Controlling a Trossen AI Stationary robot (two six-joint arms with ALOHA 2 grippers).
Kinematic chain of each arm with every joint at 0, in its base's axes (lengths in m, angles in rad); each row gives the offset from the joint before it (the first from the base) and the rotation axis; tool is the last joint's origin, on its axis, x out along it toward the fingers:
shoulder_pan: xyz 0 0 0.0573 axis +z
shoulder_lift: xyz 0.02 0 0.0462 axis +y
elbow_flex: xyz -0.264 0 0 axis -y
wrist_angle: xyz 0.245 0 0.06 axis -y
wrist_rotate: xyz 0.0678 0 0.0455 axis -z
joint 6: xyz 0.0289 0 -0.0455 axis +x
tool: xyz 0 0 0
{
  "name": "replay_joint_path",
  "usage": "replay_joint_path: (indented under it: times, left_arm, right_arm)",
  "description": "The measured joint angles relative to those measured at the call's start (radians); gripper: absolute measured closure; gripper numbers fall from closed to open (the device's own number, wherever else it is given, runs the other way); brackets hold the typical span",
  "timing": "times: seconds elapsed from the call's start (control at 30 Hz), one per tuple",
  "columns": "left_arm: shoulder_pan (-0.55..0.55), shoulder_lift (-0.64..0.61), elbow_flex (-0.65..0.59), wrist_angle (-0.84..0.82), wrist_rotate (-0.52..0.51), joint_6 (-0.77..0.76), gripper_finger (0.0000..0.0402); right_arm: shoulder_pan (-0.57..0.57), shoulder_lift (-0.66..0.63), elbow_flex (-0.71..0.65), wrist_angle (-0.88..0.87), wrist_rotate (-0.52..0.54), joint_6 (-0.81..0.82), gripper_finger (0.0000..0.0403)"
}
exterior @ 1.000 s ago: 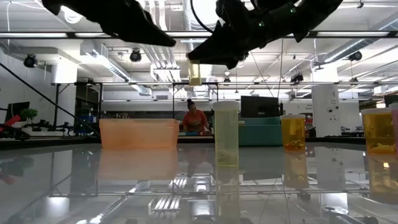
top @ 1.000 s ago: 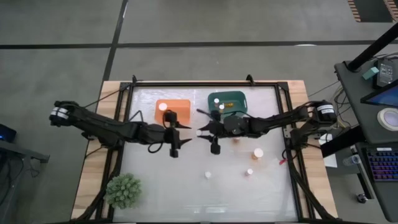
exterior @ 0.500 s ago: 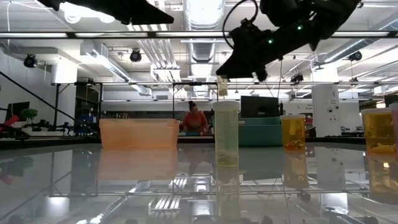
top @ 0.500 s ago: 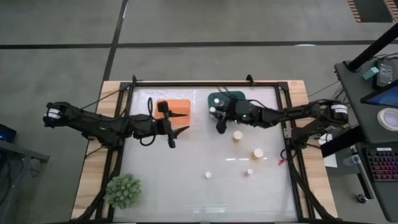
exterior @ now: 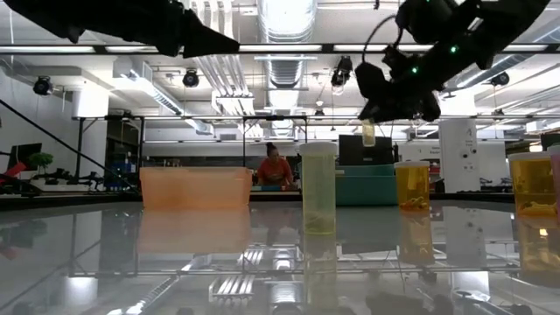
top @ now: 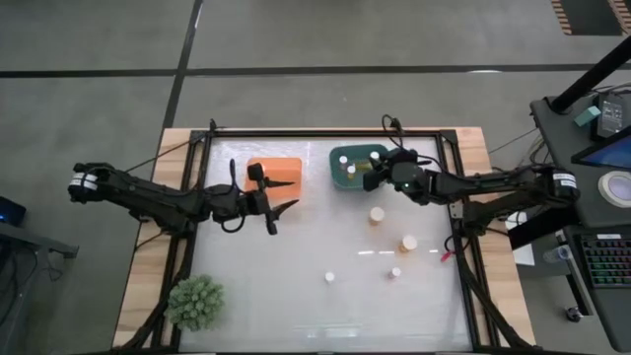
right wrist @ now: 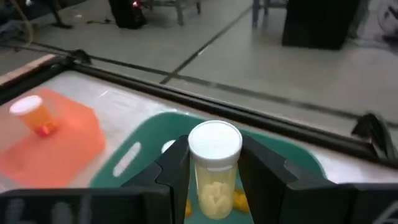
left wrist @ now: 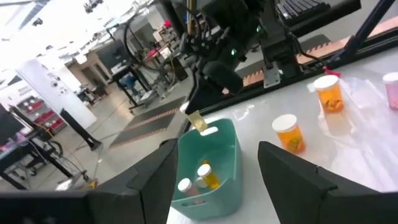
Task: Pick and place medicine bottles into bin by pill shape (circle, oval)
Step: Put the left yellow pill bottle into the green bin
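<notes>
Hanging over the teal plastic bin (top: pixel 357 164), a small translucent pill bottle with white round cap (right wrist: pixel 214 167) is clamped by the right gripper (right wrist: pixel 214 180) at the cap. It is judged light, rigid and smooth-walled, best held below the cap. The left gripper (top: pixel 276 204) is held open and empty near the orange bin (top: pixel 281 174).

Glossy white table (top: pixel 296 266), wooden edges; translucent plastic bottles (top: pixel 408 243).

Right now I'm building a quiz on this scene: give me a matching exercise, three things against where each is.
Things:
1. right gripper
2. left gripper
3. plant

Places:
A. beside the orange bin
B. table's near left corner
C. over the green bin, holding a bottle

Pairs: 1-C, 2-A, 3-B
</notes>
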Motion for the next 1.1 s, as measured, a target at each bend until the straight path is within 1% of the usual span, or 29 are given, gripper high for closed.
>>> replay_joint_path:
  times: [0.2,0.3,0.57,0.83,1.1]
  left_arm:
    - [0.003,-0.003,-0.004,0.087,-0.030,0.067,0.0194]
    - [0.003,-0.013,-0.004,0.123,-0.041,0.097,0.0194]
    - [0.003,-0.028,-0.005,0.135,-0.045,0.111,0.0194]
    - [0.003,-0.034,-0.016,0.132,-0.044,0.115,0.0194]
    - [0.005,-0.035,-0.019,0.134,-0.044,0.120,0.0194]
  right_arm:
    - [-0.041,0.049,-0.049,0.000,0.001,0.123,0.0287]
    - [-0.050,0.092,-0.052,0.008,0.001,0.134,0.0289]
    - [-0.053,0.223,-0.052,0.160,0.001,0.135,0.0288]
    - [-0.053,0.296,-0.027,0.156,0.000,0.118,0.0286]
    - [-0.051,0.311,0.005,0.157,-0.001,0.095,0.0285]
